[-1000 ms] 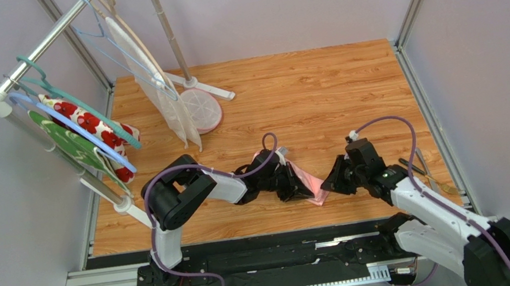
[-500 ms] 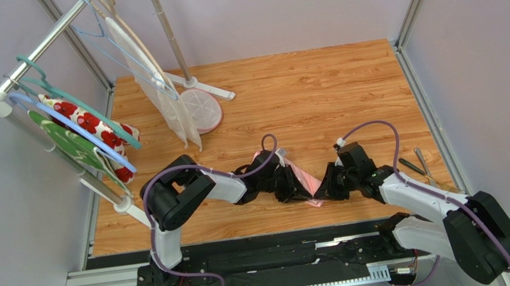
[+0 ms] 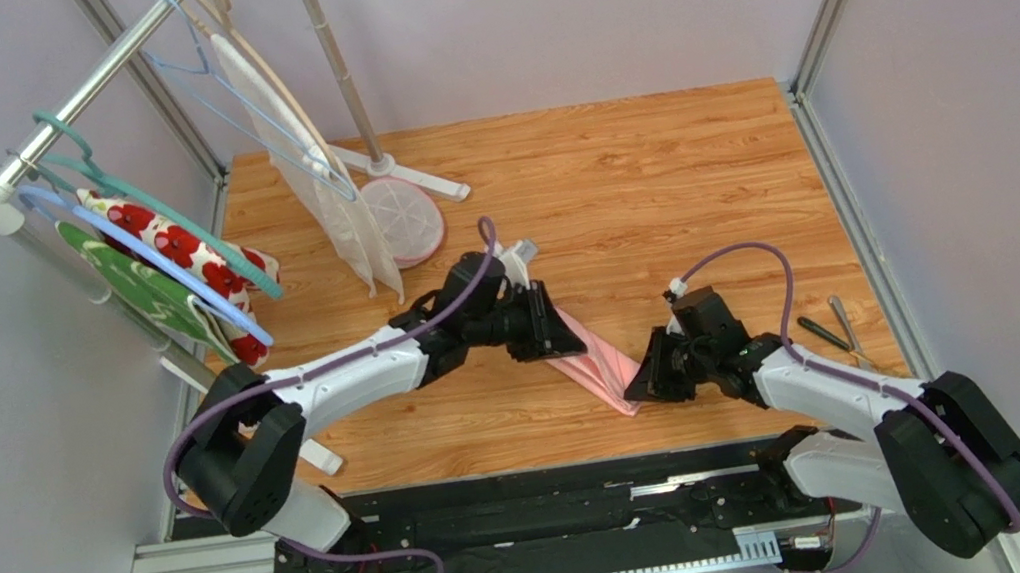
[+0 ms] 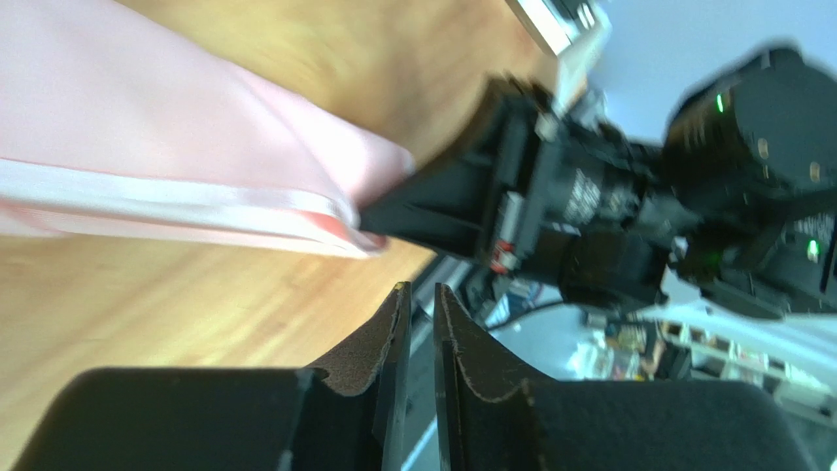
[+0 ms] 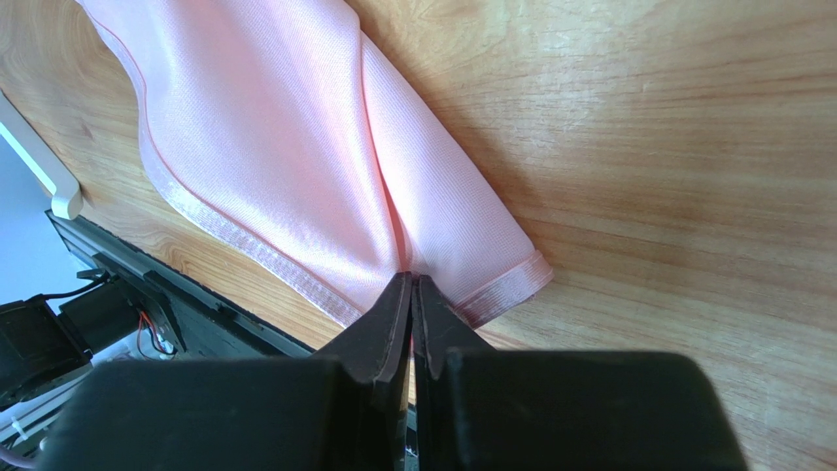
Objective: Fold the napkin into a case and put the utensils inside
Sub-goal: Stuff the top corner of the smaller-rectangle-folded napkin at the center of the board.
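Observation:
The pink napkin (image 3: 596, 360) lies folded as a narrow diagonal strip on the wooden table. It also shows in the left wrist view (image 4: 147, 128) and the right wrist view (image 5: 275, 147). My left gripper (image 3: 551, 335) is at the strip's far end; its jaws (image 4: 418, 290) are shut with only a slit between them, and they hold nothing. My right gripper (image 3: 642, 385) is at the near end, its tips (image 5: 411, 277) shut on the cloth at a crease beside the hemmed corner. The utensils (image 3: 838, 324) lie at the table's right edge, behind the right arm.
A rack at the left holds hangers with a red-flowered white cloth (image 3: 169, 247) and a green cloth (image 3: 137, 289). A white mesh piece (image 3: 318, 179) hangs by a pole with a straight foot (image 3: 403, 219). A black rail (image 3: 548, 501) runs along the near edge.
My left arm has stretched out and its gripper moved back and left to the napkin's far end, uncovering the strip. My right gripper moved only a little at the near end and stays there.

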